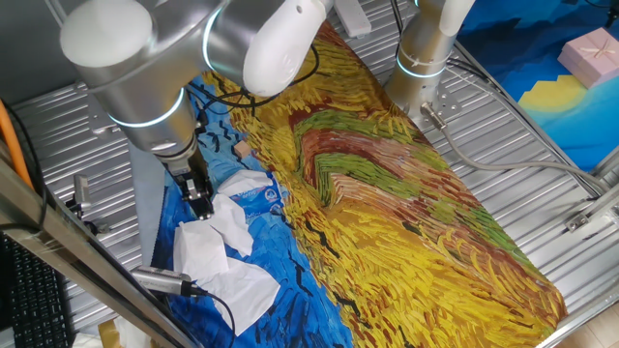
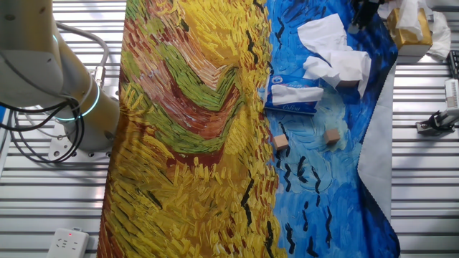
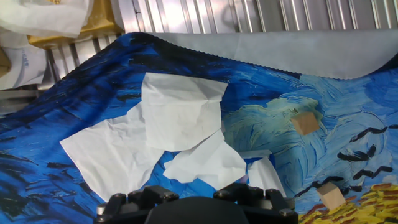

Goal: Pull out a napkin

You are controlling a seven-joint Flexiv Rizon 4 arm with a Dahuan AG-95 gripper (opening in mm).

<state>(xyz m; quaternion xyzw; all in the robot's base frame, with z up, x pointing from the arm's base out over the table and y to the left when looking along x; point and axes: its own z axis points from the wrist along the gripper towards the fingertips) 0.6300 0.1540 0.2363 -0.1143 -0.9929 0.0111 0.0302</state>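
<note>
The arm (image 1: 184,48) is built of thick, rounded silver-grey segments with a glossy white cover at one joint, and glowing cyan rings mark the joints. Its gripper (image 1: 201,198) is small, black and blocky. Black cables trail beside the base (image 2: 50,86).

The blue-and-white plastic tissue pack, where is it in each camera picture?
One fixed view: blue-and-white plastic tissue pack left of centre, half under white paper sheets.
Other fixed view: upper right of centre, just below the sheets.
Hand view: not clearly visible; bottom centre is hidden by sheets.
Shared landmark: the creased white paper sheets on the blue cloth.
</note>
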